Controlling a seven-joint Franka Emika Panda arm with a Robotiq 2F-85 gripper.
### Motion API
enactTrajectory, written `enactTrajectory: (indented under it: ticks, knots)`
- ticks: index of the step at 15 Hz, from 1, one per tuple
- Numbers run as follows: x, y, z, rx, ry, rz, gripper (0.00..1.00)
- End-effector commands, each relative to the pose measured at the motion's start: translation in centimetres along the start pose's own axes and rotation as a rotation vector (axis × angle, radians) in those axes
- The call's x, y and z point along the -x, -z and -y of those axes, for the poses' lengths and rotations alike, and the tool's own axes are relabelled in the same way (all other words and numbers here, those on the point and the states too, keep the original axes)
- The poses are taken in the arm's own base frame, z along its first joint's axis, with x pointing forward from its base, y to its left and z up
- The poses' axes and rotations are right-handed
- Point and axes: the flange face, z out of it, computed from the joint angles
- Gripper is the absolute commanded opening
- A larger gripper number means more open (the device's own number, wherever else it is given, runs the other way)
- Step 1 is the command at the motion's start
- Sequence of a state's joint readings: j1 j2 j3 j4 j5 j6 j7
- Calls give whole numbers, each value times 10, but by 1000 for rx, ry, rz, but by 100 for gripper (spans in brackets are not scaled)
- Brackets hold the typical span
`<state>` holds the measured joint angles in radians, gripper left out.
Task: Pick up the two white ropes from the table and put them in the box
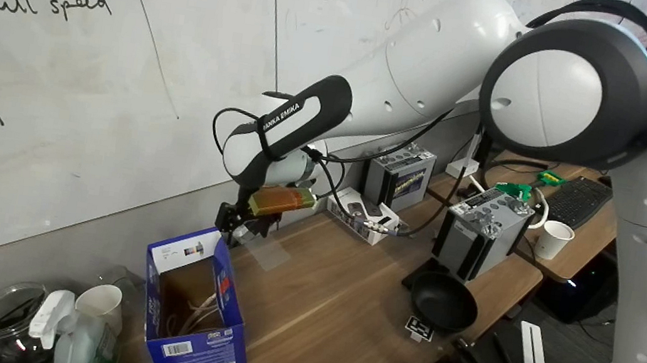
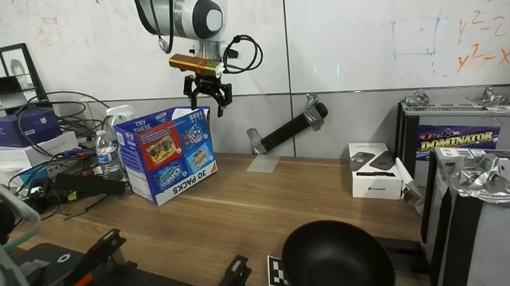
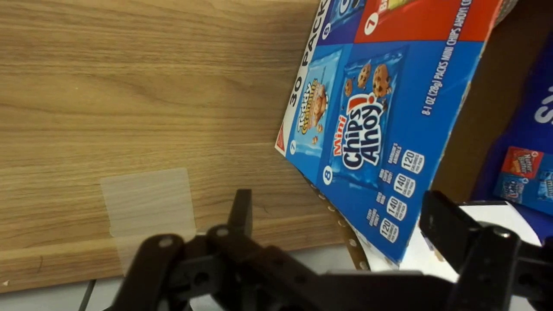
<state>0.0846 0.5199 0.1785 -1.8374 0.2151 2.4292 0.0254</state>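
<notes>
Gripper (image 2: 207, 110): spread wide, pinching nothing, near the box (image 2: 166, 156).
White ropes (image 1: 201, 313): inside the box; whether both, I cannot surely tell.
Box: retreat should, I judge, rise straight first, not brushing it.

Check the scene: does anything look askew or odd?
Yes: in an exterior view, a black tube slants along the wall with crumpled silver tape at both ends, which looks makeshift. White rope lies loosely inside the box; nothing odd there.
</notes>
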Motion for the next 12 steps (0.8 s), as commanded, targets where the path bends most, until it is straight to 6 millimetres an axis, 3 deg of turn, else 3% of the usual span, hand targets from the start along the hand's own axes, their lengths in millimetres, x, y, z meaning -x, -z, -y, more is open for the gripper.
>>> enactTrajectory:
  ticks: [1, 3, 7, 12]
  knots:
    - [10, 22, -3, 105, 19, 89, 100]
    - [26, 33, -8, 209, 29, 158, 100]
    - [62, 80, -10, 300, 84, 229, 100]
    - [129, 141, -12, 361, 96, 263, 100]
